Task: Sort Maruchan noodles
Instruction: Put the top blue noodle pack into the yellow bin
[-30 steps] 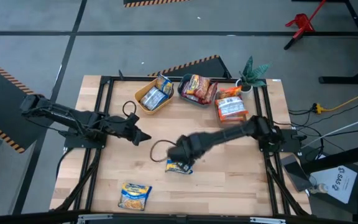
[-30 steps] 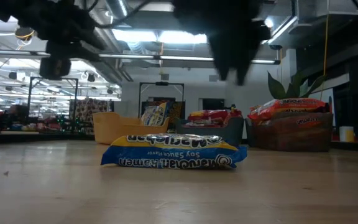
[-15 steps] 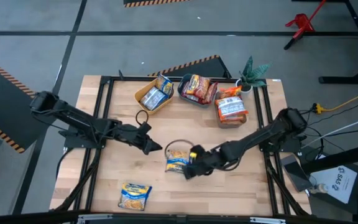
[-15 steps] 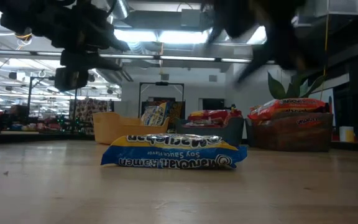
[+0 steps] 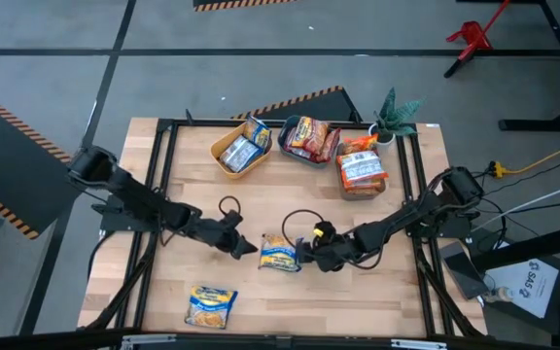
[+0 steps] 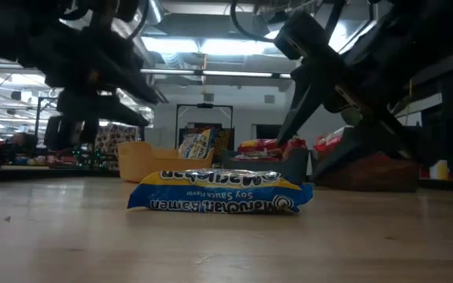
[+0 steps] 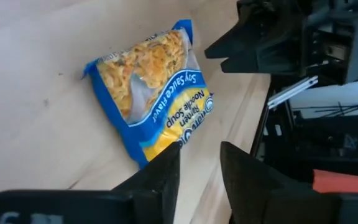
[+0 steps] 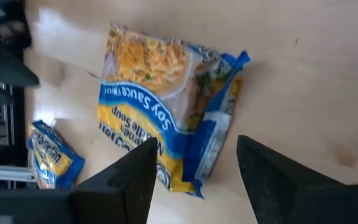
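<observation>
A yellow-and-blue Maruchan noodles packet (image 5: pixel 278 255) lies flat on the wooden table's middle, and shows as well in the low view (image 6: pixel 219 192). My left gripper (image 5: pixel 252 249) stands just left of it, only slightly open, its fingers (image 7: pixel 166 171) slanting down at the packet's near corner (image 7: pixel 143 158). From the right, my right gripper (image 5: pixel 305 258) comes in open, its fingers (image 8: pixel 135 174) astride the packet's end (image 8: pixel 197 168) without touching. A second yellow-and-blue packet (image 5: pixel 210 304) lies near the front left.
Three bins stand along the far edge: a yellow one (image 5: pixel 224 160), a dark one (image 5: pixel 284 138) and a brown one (image 5: pixel 350 190), each holding packets. A small green plant (image 5: pixel 395 112) is at the far right corner. Bare wood lies around the middle packet.
Both grippers have sunk toward the middle packet. My left gripper has gone toward the table's right and near edges. My right gripper has rolled, tipped leftward and drawn back a little to the packet's right side. The packet has stayed in place.
</observation>
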